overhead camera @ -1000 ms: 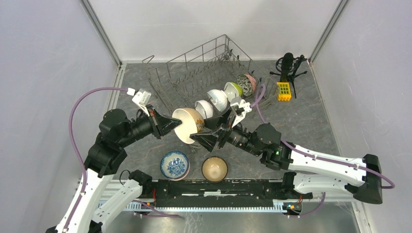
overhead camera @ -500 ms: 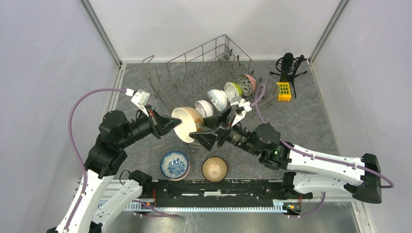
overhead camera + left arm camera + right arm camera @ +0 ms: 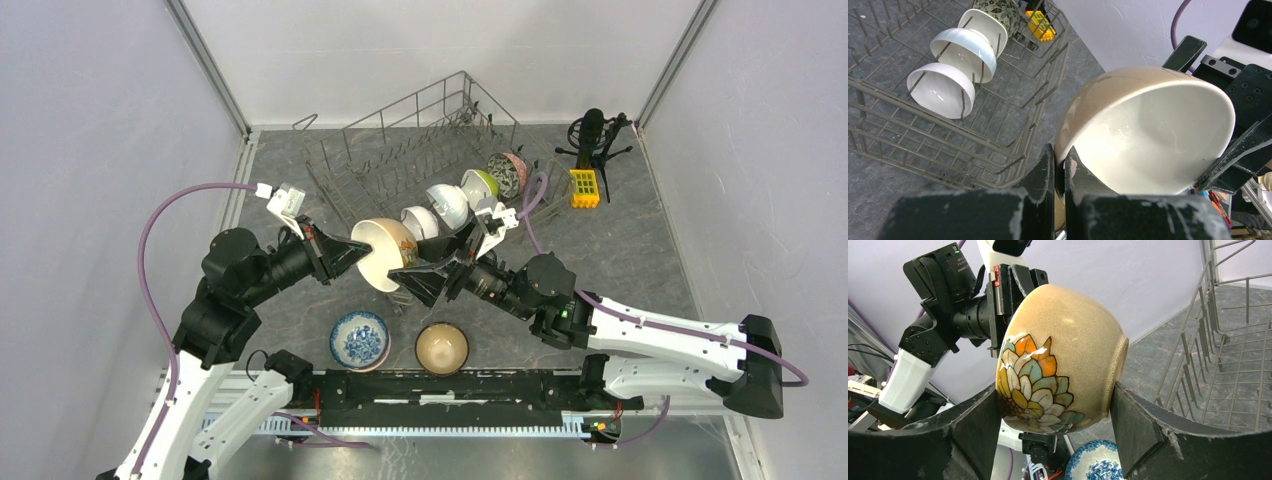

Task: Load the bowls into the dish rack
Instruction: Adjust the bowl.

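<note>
The left end effector is pressed together on the rim of the tan bowl, one finger inside and one outside, as the left wrist view shows. This bowl is in the air, turned on its side, above the table and just beside the near edge of the dish rack. Its outside carries a painted flower, and its inside is cream. The right end effector comes from the other side. In the right wrist view its fingers stand wide apart with the tan bowl between them. Both seem to touch the bowl, one at the painted side and one at the foot, but I cannot tell if they really clamp it. In the rack four bowls stand on edge in one row: two white bowls, a green bowl and a speckled bowl at the far right end. On the table, near the arm bases, a blue bowl and a brown bowl stand upright, side by side but apart.
</note>
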